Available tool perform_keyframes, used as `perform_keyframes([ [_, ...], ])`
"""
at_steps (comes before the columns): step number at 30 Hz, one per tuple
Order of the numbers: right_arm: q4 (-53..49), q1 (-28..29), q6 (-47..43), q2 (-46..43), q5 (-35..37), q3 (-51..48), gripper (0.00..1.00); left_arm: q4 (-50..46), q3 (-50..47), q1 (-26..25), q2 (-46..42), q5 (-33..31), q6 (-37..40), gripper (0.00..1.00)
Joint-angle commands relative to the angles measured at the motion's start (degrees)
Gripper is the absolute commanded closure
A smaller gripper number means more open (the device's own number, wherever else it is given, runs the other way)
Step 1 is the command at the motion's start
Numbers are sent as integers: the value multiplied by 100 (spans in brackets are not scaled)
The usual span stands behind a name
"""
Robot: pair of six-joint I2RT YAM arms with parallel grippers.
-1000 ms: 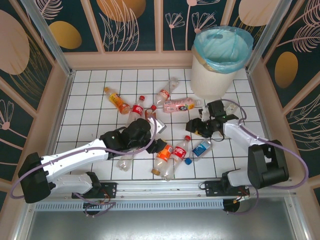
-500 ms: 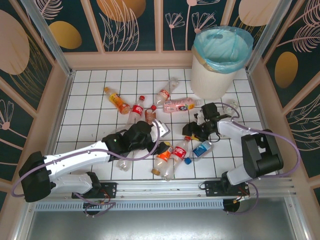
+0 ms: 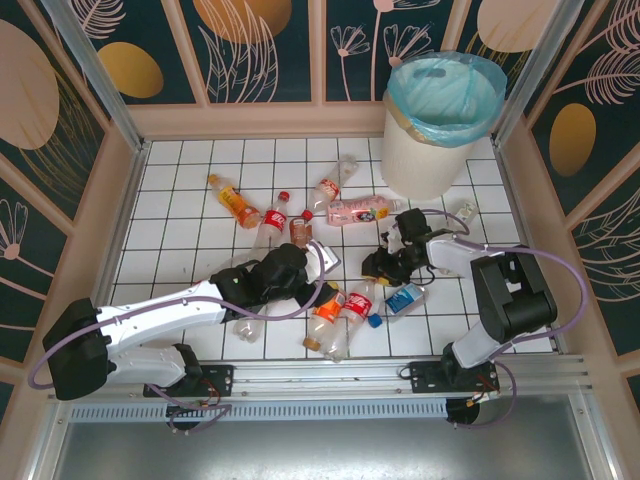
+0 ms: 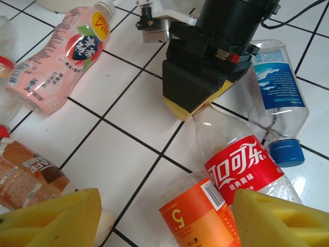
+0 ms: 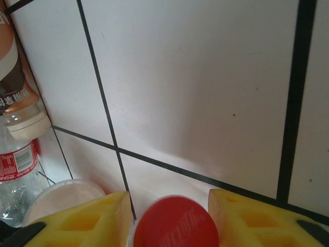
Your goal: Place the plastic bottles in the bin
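Several plastic bottles lie on the white tiled floor. My right gripper (image 3: 383, 265) is low at the neck of a red-label bottle (image 3: 357, 303), and its yellow fingers (image 5: 77, 221) are closing on that bottle's red cap (image 5: 177, 222). My left gripper (image 3: 320, 290) hovers open over an orange-label bottle (image 4: 200, 216), which lies loose between its wide-set pads (image 4: 277, 216) next to the red-label bottle (image 4: 241, 170). A blue-label bottle (image 3: 403, 298) lies just right of them. The cream bin (image 3: 430, 150) with its blue liner stands at the back right.
A pink bottle (image 3: 358, 210) lies in front of the bin. Orange (image 3: 235, 200), red-label (image 3: 272, 220) and brown (image 3: 300, 228) bottles lie at centre left. A clear bottle (image 3: 248, 322) sits under my left arm. Wooden walls enclose the floor.
My right gripper slid left and down onto the red cap, and its jaws narrowed around it. My left gripper held about the same place, staying open.
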Motion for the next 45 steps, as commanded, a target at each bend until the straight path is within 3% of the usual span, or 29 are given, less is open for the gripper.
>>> perform_keyframes([
  [1, 127, 21, 83, 3, -129, 82, 66, 132, -56, -33, -178, -205, 95, 31],
  [8, -261, -45, 83, -433, 200, 412, 81, 99, 29, -33, -478, -403, 52, 31],
  [16, -884, -96, 158, -1433, 645, 1522, 89, -89, 590, -26, -842, -1021, -410, 31],
  [27, -2013, -185, -520, -1609, 2144, 4864, 100, -121, 1668, -33, -1532, -2346, -1362, 31],
  [32, -1067, -194, -776, -1547, 3238, 5691, 100, -202, 2470, -30, -1160, -2611, -1292, 31],
  [38, 256, -303, -1236, -1062, 4621, 6551, 100, -539, 3726, -33, 40, -2749, -1140, 30],
  [45, 1670, -683, -1818, -412, 5537, 7111, 100, -278, 4857, -24, 1348, -2550, -1104, 28],
])
